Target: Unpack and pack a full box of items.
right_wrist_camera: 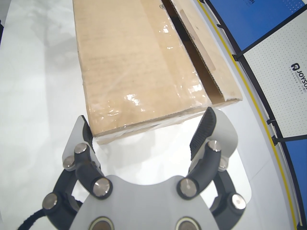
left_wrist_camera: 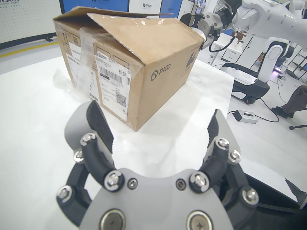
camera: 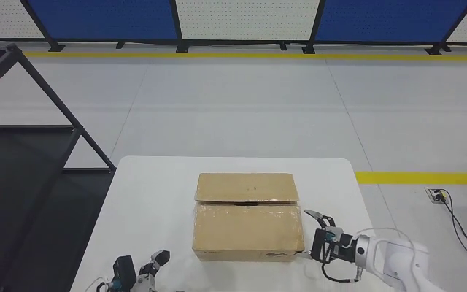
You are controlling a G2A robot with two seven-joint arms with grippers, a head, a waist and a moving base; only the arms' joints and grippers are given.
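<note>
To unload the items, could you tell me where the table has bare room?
Bare table lies left of the box, up to the left tool; a narrow strip runs behind it. The right end is crowded by the right tool.

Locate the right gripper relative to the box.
In the top view, the right gripper is open at the right end of the cardboard box, by the corner nearest the robot, over the white table.

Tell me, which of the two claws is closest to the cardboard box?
The right gripper: open, it sits at an end edge of the cardboard box. The left gripper, also open, sits apart, bare table between.
</note>
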